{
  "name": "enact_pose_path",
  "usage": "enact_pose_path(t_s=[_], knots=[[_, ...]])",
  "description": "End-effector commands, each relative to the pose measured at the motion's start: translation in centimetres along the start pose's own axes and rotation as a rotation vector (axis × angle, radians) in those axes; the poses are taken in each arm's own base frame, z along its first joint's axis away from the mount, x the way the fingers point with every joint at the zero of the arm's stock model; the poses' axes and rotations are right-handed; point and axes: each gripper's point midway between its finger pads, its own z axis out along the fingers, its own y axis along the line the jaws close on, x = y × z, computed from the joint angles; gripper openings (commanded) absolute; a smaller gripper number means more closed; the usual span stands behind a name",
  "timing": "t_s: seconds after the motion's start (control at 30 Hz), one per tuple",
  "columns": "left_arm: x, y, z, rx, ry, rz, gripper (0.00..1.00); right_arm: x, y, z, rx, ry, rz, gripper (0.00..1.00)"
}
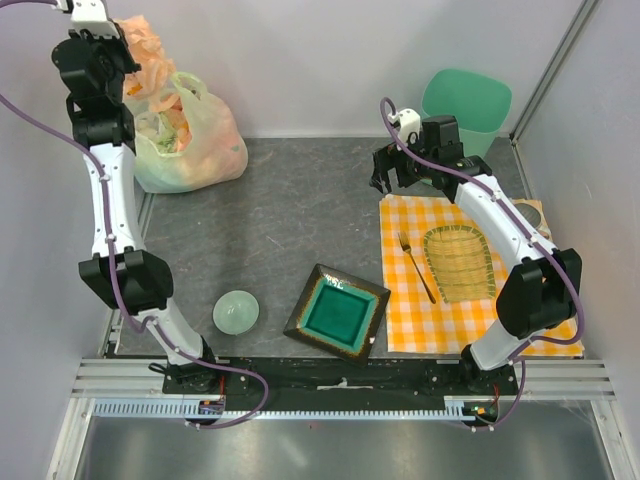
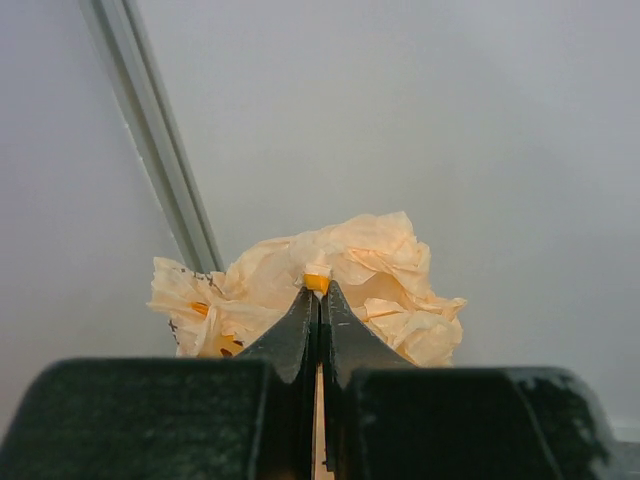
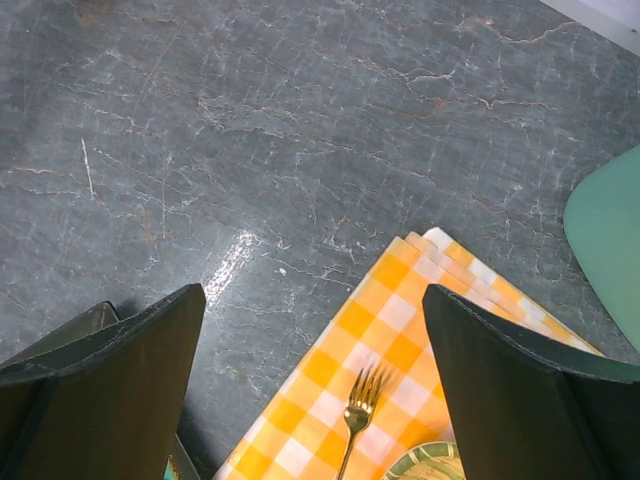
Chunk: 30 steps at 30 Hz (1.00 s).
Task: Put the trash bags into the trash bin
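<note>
From above, the left arm (image 1: 108, 200) hides part of the trash bags (image 1: 150, 45); at the wrist, the jaws cover their lower folds. The right wrist view crops the trash bin (image 3: 610, 250) and the fork (image 3: 362, 392).

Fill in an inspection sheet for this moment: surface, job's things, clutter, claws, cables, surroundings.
Surface: grey stone-look table, finely scratched.
Job's things: peach bag held up at the far left; bin upright at the far right corner.
Clutter: stuffed yellow-green bag; bowl; teal dish; checked cloth bearing fork and woven tray.
Claws: left claw shut on bag; right claw open above the cloth's far corner, holding nothing.
Cables: purple cables run along both arms, touching no object.
Surroundings: white walls; metal rail at the near edge.
</note>
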Motion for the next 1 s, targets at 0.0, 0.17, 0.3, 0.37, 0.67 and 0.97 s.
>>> enact_pose_path(t_s=[0.0, 0.17, 0.3, 0.37, 0.67, 0.97], knots=[[-8.8, -2.6, -3.0, 0.128, -0.153, -0.044, 0.02, -4.2, 1.3, -1.9, -0.042, -0.125, -0.028, 0.98], [-13.7, -5.1, -5.5, 0.253, -0.231, -0.065, 0.02, -6.7, 3.3, -2.7, -0.144, -0.188, 0.023, 0.98], [-15.4, -9.8, -8.5, 0.471, -0.229, -0.080, 0.02, -9.1, 4.9, -3.4, -0.231, -0.276, 0.023, 0.98], [-16.2, -12.8, -10.7, 0.587, -0.241, -0.052, 0.02, -10.9, 5.3, -3.9, -0.259, -0.357, -0.008, 0.98], [-15.6, -20.9, -19.3, 1.018, -0.096, -0.257, 0.02, -18.6, 9.0, -8.4, -0.325, -0.740, -0.255, 0.98], [-12.6, -25.7, -24.5, 1.265, 0.033, -0.359, 0.02, -16.0, 16.9, -11.0, -0.480, -0.756, -0.417, 0.98]])
